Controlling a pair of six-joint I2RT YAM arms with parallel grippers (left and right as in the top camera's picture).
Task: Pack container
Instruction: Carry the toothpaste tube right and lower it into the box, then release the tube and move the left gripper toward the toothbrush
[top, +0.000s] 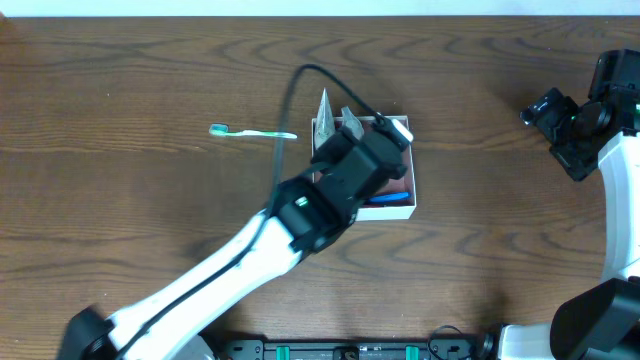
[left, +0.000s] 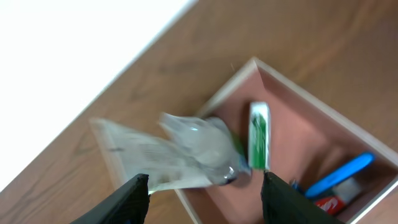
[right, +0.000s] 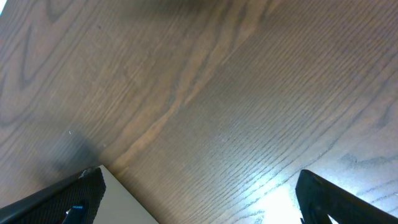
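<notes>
The container (top: 395, 212) sits near the middle of the table (top: 120, 200), and in the overhead view the left arm (top: 230, 265) covers much of it, reaching in from the container's near-left side. The left gripper (left: 204, 180) hangs above the container's left wall with its fingers (left: 134, 199) partly open and nothing between them. Below them a clear plastic packet (left: 186, 149) stands upright inside the container, by that wall. The wrist picture is blurred, so what the packet holds cannot be told, though it looks crumpled and shiny. Inside the container, a green-and-white tube (left: 260, 143) lies flat on the pinkish-brown floor just beside the packet. Deeper in, toward the far corner from the packet, lie a blue item (left: 339, 177) and a small red-and-white item (left: 326, 202), close together. Outside the container, to its left in the overhead view, a toothbrush (top: 250, 132) lies flat on the table, its handle end pointing at the container and its pale green head away from it. The right gripper (right: 200, 177) is well apart from the container, off to its right, over bare wood, its fingers (right: 62, 199) wide apart and holding nothing.
</notes>
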